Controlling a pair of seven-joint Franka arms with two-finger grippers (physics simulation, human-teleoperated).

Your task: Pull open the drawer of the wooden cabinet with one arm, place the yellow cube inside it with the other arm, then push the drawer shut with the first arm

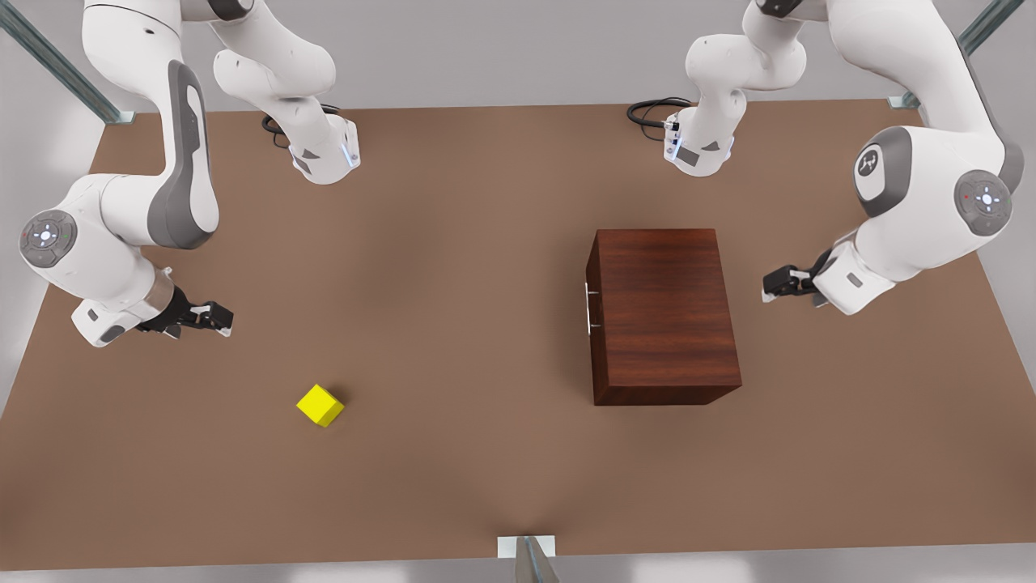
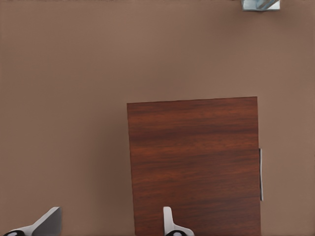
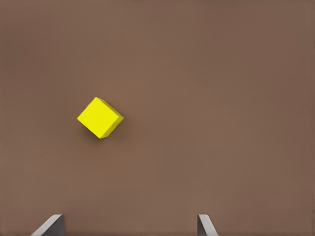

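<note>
One wooden cabinet (image 1: 662, 312), one yellow cube (image 1: 320, 405), two arms.

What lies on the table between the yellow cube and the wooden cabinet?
Nothing: in the front view, bare table separates the yellow cube from the wooden cabinet.

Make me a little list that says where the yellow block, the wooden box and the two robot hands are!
yellow cube: sitting alone on the brown table, toward the front view's left
wooden cabinet: on the table, toward the front view's right
drawer: shut, with its silver handle facing the cube's side
right gripper: open, empty, hovering near the cube
left gripper: open, empty, beside the cabinet, on the side away from the handle
</note>
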